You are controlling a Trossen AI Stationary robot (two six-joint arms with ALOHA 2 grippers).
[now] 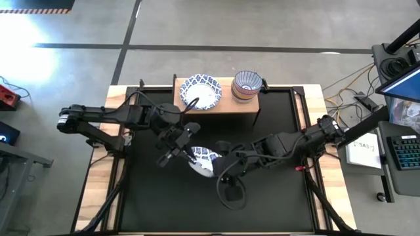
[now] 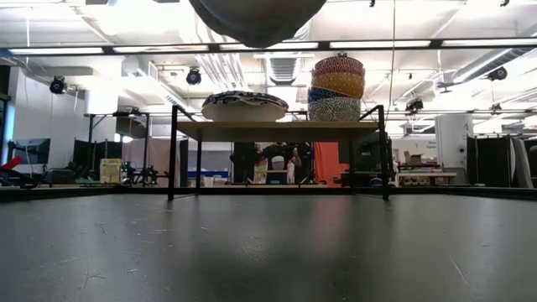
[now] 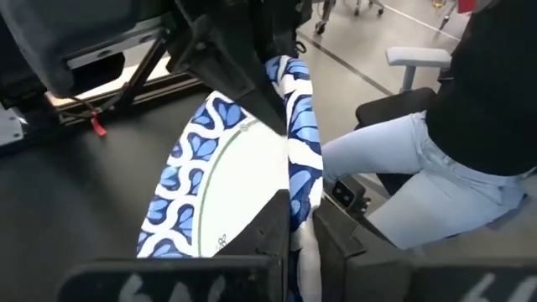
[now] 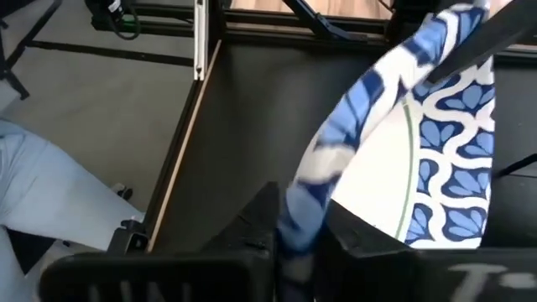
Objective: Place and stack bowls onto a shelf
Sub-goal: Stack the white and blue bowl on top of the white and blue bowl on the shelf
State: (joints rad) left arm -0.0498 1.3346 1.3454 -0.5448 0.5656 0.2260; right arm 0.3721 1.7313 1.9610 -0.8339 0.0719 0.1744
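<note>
**Bowl held between both sets of fingers above the surface**

Bowl in question: a wide shallow white bowl (image 1: 205, 159) with a blue-patterned rim, lifted clear of the black surface (image 1: 275, 124), roughly at its middle, in front of the shelf (image 1: 216, 105). In the low view only its grey underside (image 2: 257, 18) showed, at the upper edge.

Left fingers (image 3: 306, 239) were closed on the bowl's rim, one finger inside on the white glaze, the other outside. Right fingers (image 4: 298, 226) clamped the rim on the opposite side, the rim passing between them. The bowl stood tilted, nearly on edge, in both wrist views.

Bowl was glazed ceramic, smooth, round; broad band of blue heart-like leaf shapes on white, a thin green line ringing the plain white centre.

Shelf had a light wooden top board on thin black legs and stood at the surface's far edge. On it lay a stack of shallow patterned bowls (image 1: 201, 91) on the left half, and a stack of small bowls (image 1: 246, 85) on the right, grey patterned at the bottom, then blue, golden yellow and a red-patterned one on top in the low view.

Left arm (image 1: 111, 118) reached in from the left edge, bent at the elbow, wrist angled down toward the bowl. Right arm (image 1: 295, 141) stretched in low from the right, wrist toward the centre.

A person's light jeans (image 3: 403, 176) showed beside the surface.
</note>
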